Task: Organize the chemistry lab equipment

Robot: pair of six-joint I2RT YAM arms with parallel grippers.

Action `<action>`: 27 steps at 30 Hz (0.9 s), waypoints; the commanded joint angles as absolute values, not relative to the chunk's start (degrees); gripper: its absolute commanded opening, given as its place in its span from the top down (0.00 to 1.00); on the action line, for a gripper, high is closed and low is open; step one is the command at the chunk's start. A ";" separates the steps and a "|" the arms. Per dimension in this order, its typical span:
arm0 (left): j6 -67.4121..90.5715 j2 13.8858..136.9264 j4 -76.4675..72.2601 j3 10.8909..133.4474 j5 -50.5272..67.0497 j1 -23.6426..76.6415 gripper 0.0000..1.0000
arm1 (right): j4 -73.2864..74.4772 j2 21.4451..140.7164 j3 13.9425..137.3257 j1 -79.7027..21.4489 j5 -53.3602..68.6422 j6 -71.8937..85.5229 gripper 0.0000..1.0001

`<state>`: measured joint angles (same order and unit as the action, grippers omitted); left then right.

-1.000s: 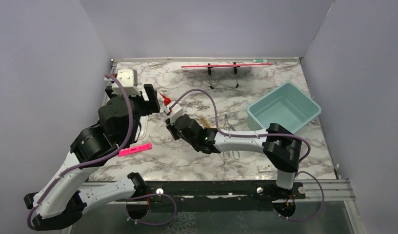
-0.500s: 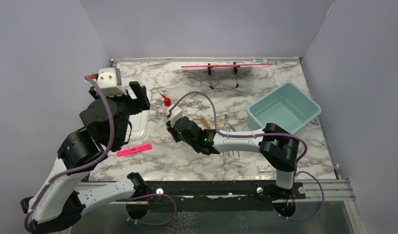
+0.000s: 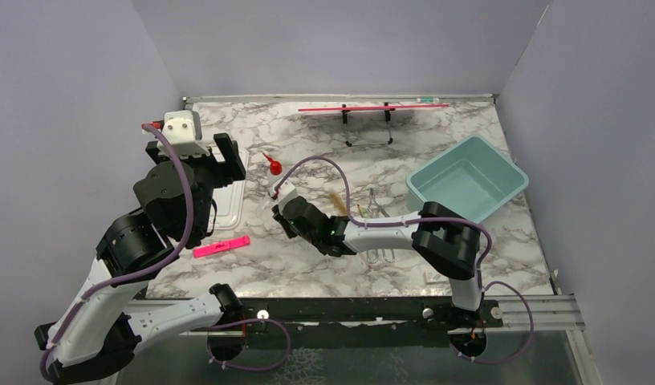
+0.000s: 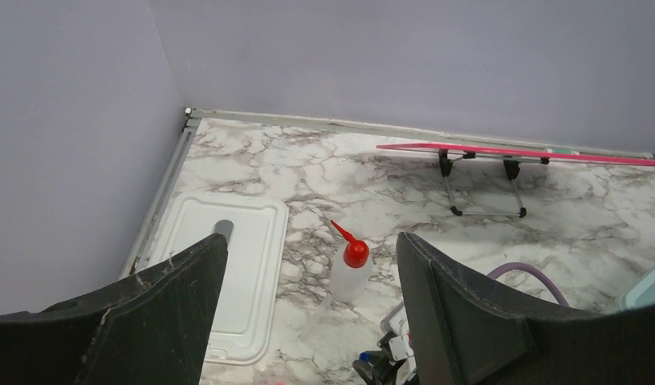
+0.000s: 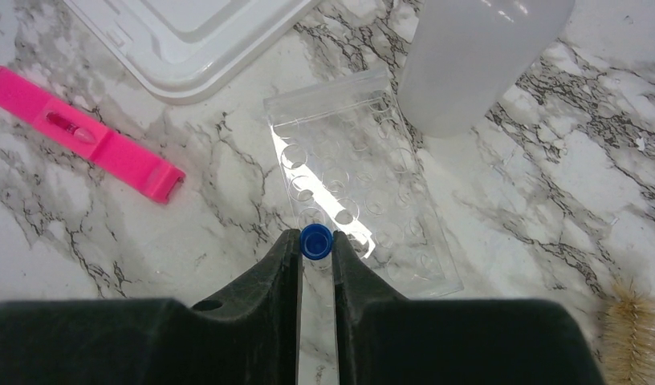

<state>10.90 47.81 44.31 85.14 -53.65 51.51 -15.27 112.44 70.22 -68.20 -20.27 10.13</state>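
Observation:
My right gripper is shut on a blue-capped clear tube, holding it upright over the near end of a clear tube rack. In the top view the right gripper is low over the table's middle left. The squeeze bottle with red nozzle stands just beyond the rack and also shows in the top view. My left gripper is open, empty and raised above the bottle. The tan brush and metal forceps lie partly under my right forearm.
A white tray lid lies flat by the left wall. A pink strip lies near the front left. A teal bin stands at the right. The red rod on its black stand runs along the back edge.
My left arm has pulled up and back to the left, away from the squeeze bottle, then stayed. My right gripper has shifted slightly, still holding the tube.

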 commanded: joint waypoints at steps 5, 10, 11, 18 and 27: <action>8.82 47.90 43.92 85.08 -55.48 51.77 0.20 | -16.04 114.52 70.11 -68.46 -20.21 11.24 0.72; 8.37 48.14 43.68 85.23 -55.42 51.77 0.20 | -15.34 111.90 69.49 -68.46 -20.44 12.96 0.50; 8.35 48.18 43.64 85.25 -55.38 51.80 0.20 | -14.69 111.01 69.63 -68.46 -20.51 13.64 0.45; 9.39 48.52 43.53 85.22 -53.46 51.81 0.20 | -6.81 103.74 70.73 -68.31 -22.13 20.90 0.30; 15.32 47.30 43.59 79.83 -46.03 51.78 0.17 | 16.16 95.50 67.68 -65.00 -23.13 45.42 0.37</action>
<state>11.73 47.90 43.86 82.78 -51.13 51.51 -0.23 97.62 69.45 -67.64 -22.04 28.64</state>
